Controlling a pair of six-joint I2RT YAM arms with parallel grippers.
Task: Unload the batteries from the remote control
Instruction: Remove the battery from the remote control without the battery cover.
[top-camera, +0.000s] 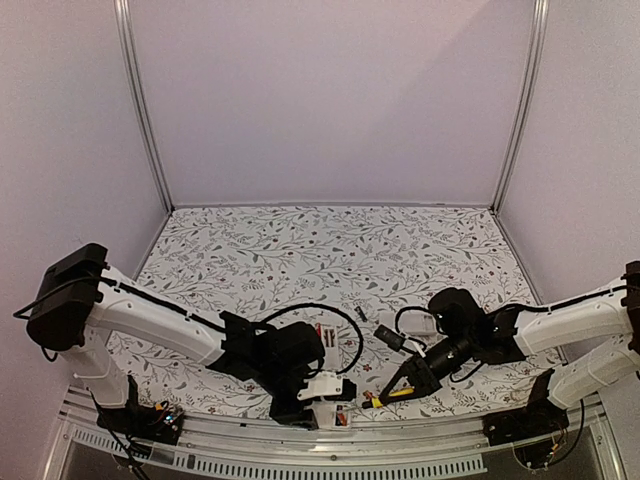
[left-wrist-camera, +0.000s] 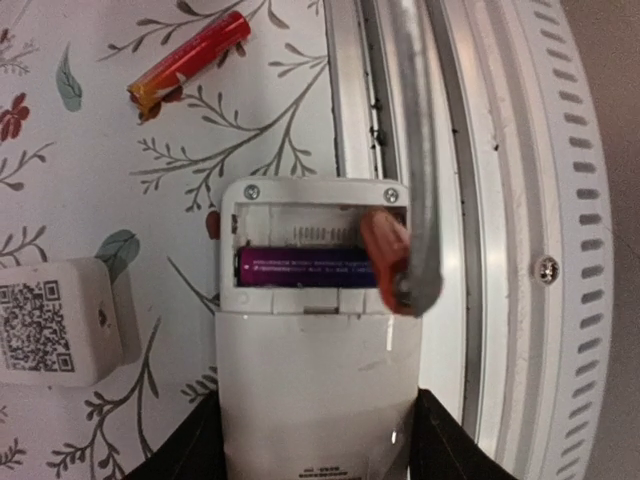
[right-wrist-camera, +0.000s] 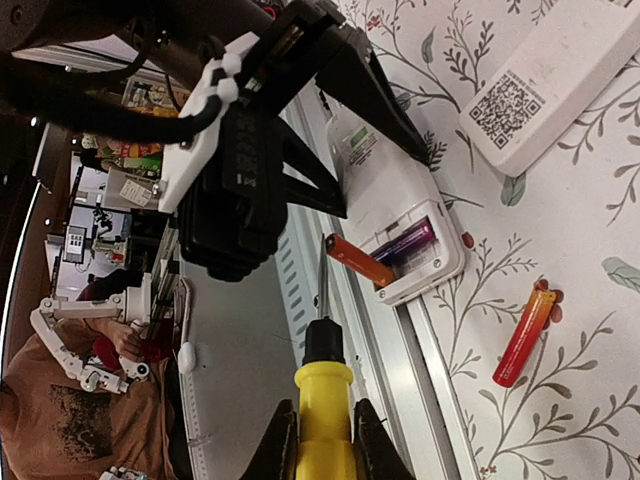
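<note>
My left gripper (left-wrist-camera: 318, 440) is shut on the lower body of the white remote control (left-wrist-camera: 318, 370), one black finger on each side. The battery compartment is open. A purple battery (left-wrist-camera: 300, 267) lies flat in it, and a red-orange battery (right-wrist-camera: 360, 260) sticks up out of it at a tilt. Another red-orange battery (right-wrist-camera: 523, 333) lies loose on the floral table beside the remote. My right gripper (right-wrist-camera: 326, 445) is shut on a yellow-handled screwdriver (right-wrist-camera: 325, 400), whose thin shaft (right-wrist-camera: 322, 285) ends right beside the raised battery's free end. In the top view both grippers meet at the near edge, left gripper (top-camera: 312, 394), right gripper (top-camera: 408, 382).
A white box with a QR code (right-wrist-camera: 545, 85) lies on the table next to the remote. The aluminium rail (left-wrist-camera: 350, 100) of the table's near edge runs right alongside the remote. Small dark parts (top-camera: 390, 337) lie behind the grippers.
</note>
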